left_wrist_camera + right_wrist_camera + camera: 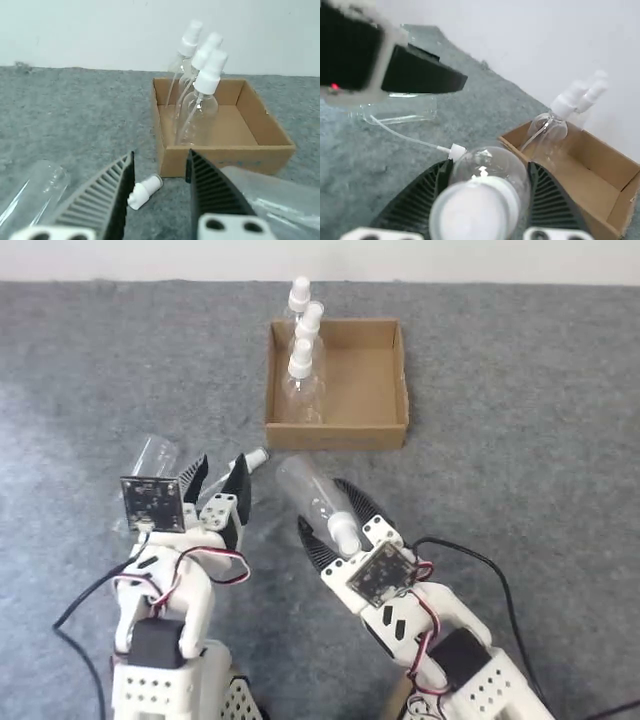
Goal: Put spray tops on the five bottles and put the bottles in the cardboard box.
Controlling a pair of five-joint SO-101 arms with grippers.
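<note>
1. On the table point(530, 500), just ahead of the left end effector point(220, 476), a loose spray top point(256, 457) is lying on its side. It is sitting between that end effector and the cardboard box point(340, 435).
2. The left end effector is standing released, its jaws spread and gripping nothing. From the left wrist view, the spray top is showing on the table just beyond the gap between the jaws.
3. The spray top's long axis is running slantwise. Its white head is pointing toward the box, while its thin dip tube is trailing back toward the uncapped bottle point(152, 456). That bottle is lying on its side beside the left end effector, on the side away from the other arm.
4. The right end effector point(323, 508) is clenching the held bottle point(303, 486) near its neck, with the base pointing toward the box. This bottle appears to be wearing a white top already.
5. The three capped bottles point(303, 390) are standing upright in the box, along the wall on the left arm's side.
6. The left arm is the nearer and the free one, so the pickup is likely falling to it. The jaws are needing to close across the head, crosswise to its axis, rather than on the tube.
</note>
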